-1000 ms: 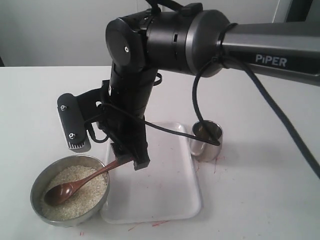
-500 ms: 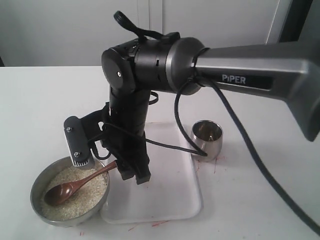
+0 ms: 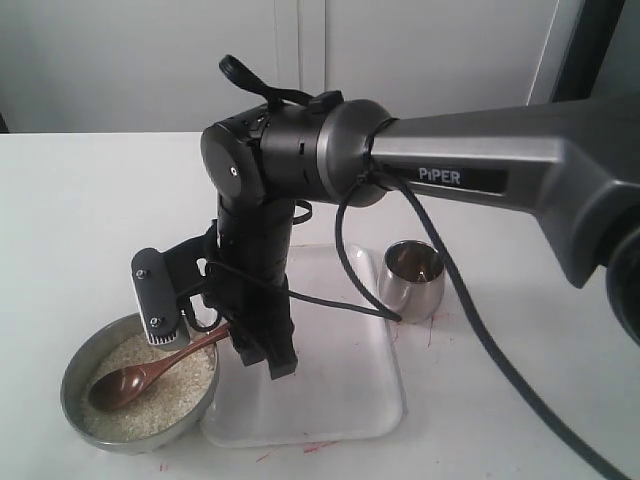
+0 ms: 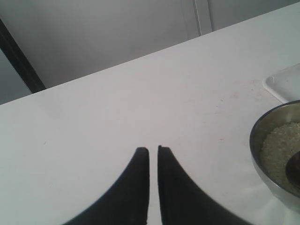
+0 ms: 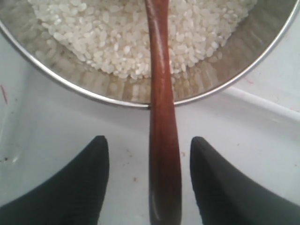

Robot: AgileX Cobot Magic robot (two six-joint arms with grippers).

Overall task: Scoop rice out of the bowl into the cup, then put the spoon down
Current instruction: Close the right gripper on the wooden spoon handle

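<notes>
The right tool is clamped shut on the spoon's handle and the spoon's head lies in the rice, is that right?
No. The right wrist view shows the right tool open, its fingers standing apart on either side of the handle of the spoon, with gaps between. The spoon's head does lie in the rice.

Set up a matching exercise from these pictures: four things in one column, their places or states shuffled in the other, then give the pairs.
1. spoon
2. cup
3. left gripper
4. right gripper

A. jaws open, one on each side of the wooden handle
B. upright on the table, beside the white tray
C. lying on the rice in the bowl
D. jaws nearly shut, above the table

Pairs: 1-C, 2-B, 3-D, 4-A.
</notes>
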